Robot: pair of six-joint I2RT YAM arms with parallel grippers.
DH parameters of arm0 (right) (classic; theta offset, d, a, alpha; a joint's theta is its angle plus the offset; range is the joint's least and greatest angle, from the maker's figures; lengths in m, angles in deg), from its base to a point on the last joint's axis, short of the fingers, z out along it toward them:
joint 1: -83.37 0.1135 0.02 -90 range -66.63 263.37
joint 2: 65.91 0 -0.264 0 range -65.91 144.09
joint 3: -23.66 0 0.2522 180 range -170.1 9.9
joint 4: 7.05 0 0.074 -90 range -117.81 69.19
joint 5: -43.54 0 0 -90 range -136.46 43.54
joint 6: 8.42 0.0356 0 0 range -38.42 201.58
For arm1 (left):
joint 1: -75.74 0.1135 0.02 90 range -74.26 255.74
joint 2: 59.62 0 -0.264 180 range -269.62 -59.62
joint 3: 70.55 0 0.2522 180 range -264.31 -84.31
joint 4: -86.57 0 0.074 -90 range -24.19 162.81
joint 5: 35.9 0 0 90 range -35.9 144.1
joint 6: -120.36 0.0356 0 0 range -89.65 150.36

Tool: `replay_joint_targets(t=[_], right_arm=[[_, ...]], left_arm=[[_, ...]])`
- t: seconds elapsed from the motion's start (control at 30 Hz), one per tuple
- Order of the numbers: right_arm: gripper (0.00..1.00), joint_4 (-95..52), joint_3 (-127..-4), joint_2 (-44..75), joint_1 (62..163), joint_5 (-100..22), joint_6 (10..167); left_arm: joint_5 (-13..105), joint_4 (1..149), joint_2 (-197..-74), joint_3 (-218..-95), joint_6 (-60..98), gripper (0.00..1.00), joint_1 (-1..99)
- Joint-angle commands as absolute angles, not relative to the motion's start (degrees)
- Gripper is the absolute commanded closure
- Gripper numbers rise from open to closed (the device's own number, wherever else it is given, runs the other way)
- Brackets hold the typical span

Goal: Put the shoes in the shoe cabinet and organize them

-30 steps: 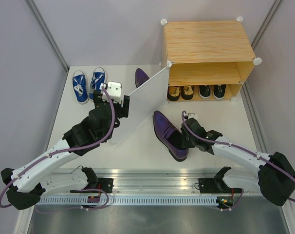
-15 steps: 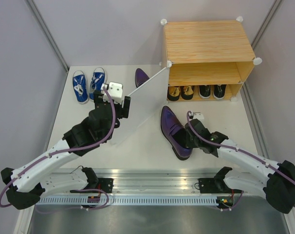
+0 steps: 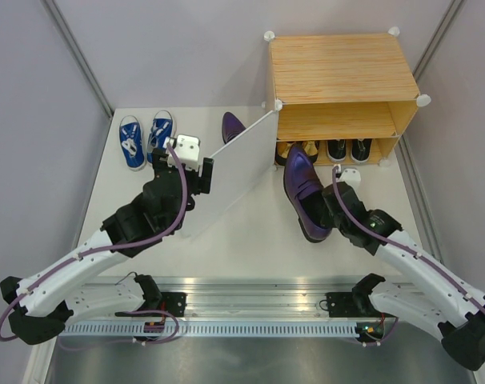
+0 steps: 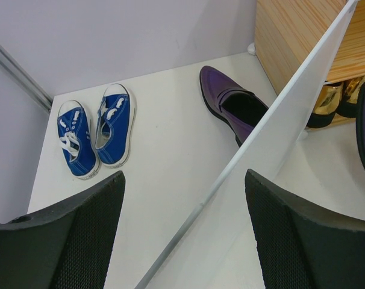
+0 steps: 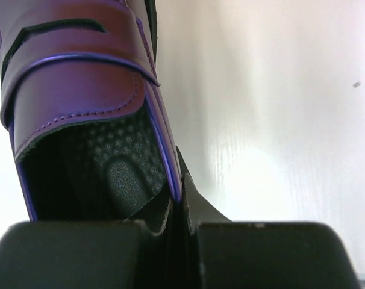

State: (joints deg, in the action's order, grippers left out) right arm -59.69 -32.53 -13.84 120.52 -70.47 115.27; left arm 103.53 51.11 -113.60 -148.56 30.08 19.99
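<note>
Standing by the counter [image 3: 250,240], I take the wood-grain cabinet [image 3: 338,68] at its far right corner as my marker. Its white door [image 3: 226,180] is swung wide open, slanting out from the cabinet's left front corner toward the arms.

On the lower shelf sit the gold shoes [image 3: 308,149] to the left and the black shoes [image 3: 348,149] to the right, heels facing out. The upper shelf, as far as it shows from above, has only bare wood.

Just in front of the cabinet's lower opening, the right gripper [image 5: 179,198] is clamped shut on a purple shoe [image 3: 302,192]. One finger is inside the heel opening and the other outside, pinching the side wall between them. The shoe's pointed toe aims at the cabinet and from above overlaps the gold pair (whether its sole touches the counter I cannot tell).

The left gripper [image 4: 184,180] is out by the door's free end, well left of the cabinet. Its jaws are spread wide and hold nothing. The door's thin edge runs up between the two fingers, though whether either finger touches it is not clear.

Behind the door, just left of the cabinet, lies the second purple shoe [image 4: 233,105] on the counter, its toe pointing toward the back wall. Farther left of the cabinet, near the back left corner of the counter, the blue sneakers [image 3: 145,138] stand side by side, white toes toward the wall.
</note>
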Motion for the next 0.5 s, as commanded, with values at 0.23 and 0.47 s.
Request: replay_joint_targets(t=[0.23, 0.47], right_arm=[[0.99, -52.7, -52.5, -5.6, 108.9, -70.3, 107.9], [0.99, -48.4, -63.9, 7.9, 105.9, -70.5, 106.2]], left_arm=[[105.0, 53.9, -113.2, -147.9, 33.0, 0.16, 19.7], [104.4, 54.2, -113.9, -147.6, 32.9, 0.15, 19.6]])
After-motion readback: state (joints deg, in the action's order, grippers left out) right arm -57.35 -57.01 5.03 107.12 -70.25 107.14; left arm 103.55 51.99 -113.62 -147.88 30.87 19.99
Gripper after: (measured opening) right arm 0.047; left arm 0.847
